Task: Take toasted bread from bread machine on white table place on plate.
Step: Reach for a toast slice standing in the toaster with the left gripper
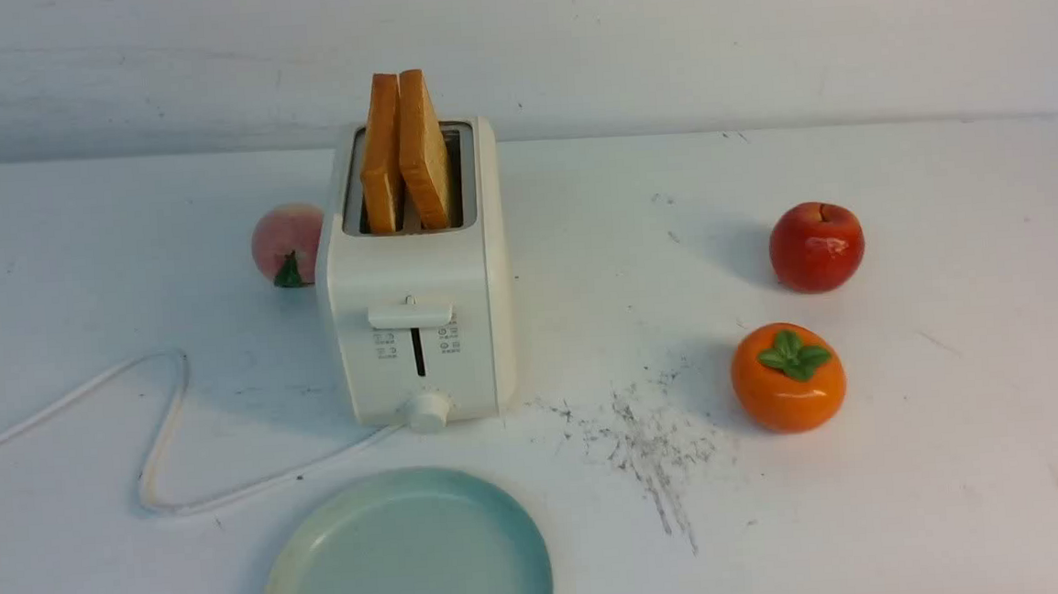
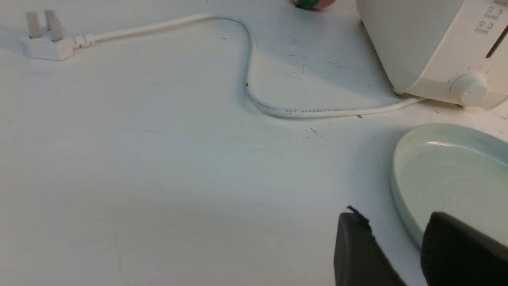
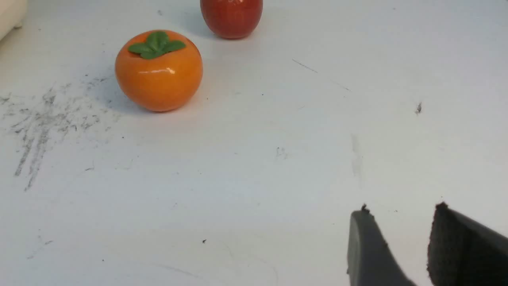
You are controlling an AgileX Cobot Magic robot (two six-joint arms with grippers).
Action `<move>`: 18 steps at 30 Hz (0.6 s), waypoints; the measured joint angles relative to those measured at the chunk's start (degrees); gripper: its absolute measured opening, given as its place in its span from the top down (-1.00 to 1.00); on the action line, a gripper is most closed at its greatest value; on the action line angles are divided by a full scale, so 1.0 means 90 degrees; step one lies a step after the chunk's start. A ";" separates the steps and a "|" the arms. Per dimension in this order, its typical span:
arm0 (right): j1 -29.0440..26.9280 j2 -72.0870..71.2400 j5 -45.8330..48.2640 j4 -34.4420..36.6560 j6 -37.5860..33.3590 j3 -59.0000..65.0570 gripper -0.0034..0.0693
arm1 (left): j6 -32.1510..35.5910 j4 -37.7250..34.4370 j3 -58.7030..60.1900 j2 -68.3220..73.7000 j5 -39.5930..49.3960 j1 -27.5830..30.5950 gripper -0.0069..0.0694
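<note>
1. I see both slices of toasted bread [image 1: 405, 153] standing upright in the slots of the bread machine [image 1: 421, 340], their tops leaning together.
2. The plate [image 1: 407, 562] lies on the white table [image 1: 872, 496] just in front of the machine's knob, not touching it.
3. My left gripper [image 2: 395, 217] hangs low beside the plate's rim, fingers narrowly parted and holding nothing.
4. My right gripper [image 3: 401, 210] hangs low over the table, well apart from the persimmon [image 3: 158, 71] and apple [image 3: 231, 18], with the same narrow gap and nothing between its fingers.
5. The cord [image 1: 161, 430] loops leftward to its plug [image 2: 43, 41]; a peach [image 1: 285, 243] sits beside the machine's left side.
</note>
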 joint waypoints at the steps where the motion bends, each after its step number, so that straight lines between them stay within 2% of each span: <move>1: 0.0000 0.0000 0.0000 0.0000 0.0000 0.0000 0.25 | 0.0000 0.0000 0.0000 0.0000 0.0000 0.0000 0.19; 18: 0.0000 0.0000 0.0000 0.0000 0.0000 0.0000 0.25 | 0.0000 0.0000 0.0000 0.0000 0.0000 0.0000 0.19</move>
